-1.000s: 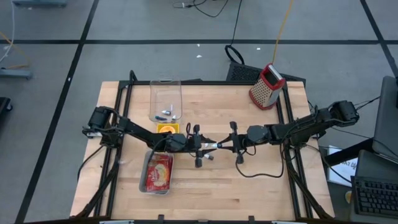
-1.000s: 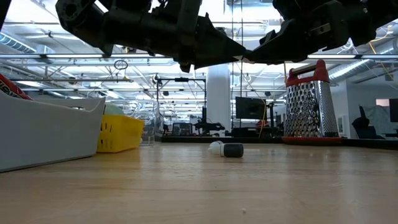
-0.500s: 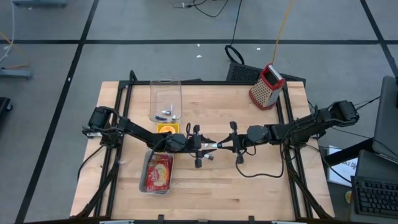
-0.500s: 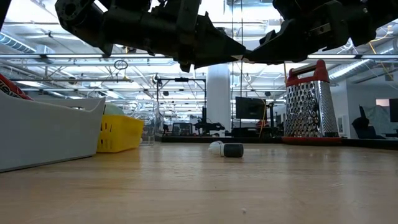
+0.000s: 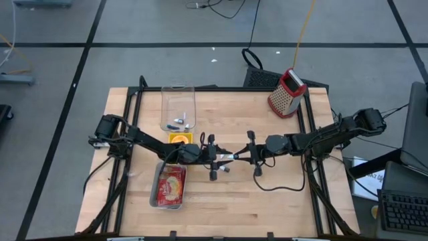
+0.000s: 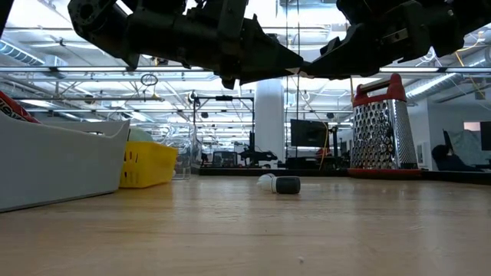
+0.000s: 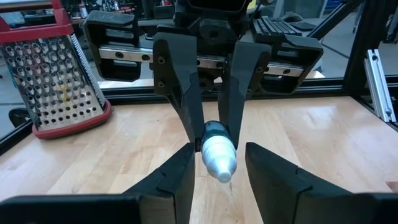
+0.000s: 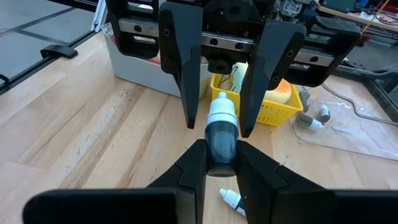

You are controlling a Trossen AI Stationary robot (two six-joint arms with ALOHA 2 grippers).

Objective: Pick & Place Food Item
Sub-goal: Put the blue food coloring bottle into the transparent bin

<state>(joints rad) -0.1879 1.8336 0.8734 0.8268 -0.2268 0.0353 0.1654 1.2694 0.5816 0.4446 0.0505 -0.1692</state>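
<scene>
1. High view: left end effector and right end effector meet tip to tip mid-worktop, above a spare vial.
2. Low view: both raised off the wood, handover height.
3. Left wrist: fingers spread, not gripping the small bottle.
4. Right wrist: clamped on bottle, cap toward the yellow basket.

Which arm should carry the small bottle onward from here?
Left. The right gripper is shut on the small bottle; the left gripper's fingers stand open around its white tip, not touching.
</scene>
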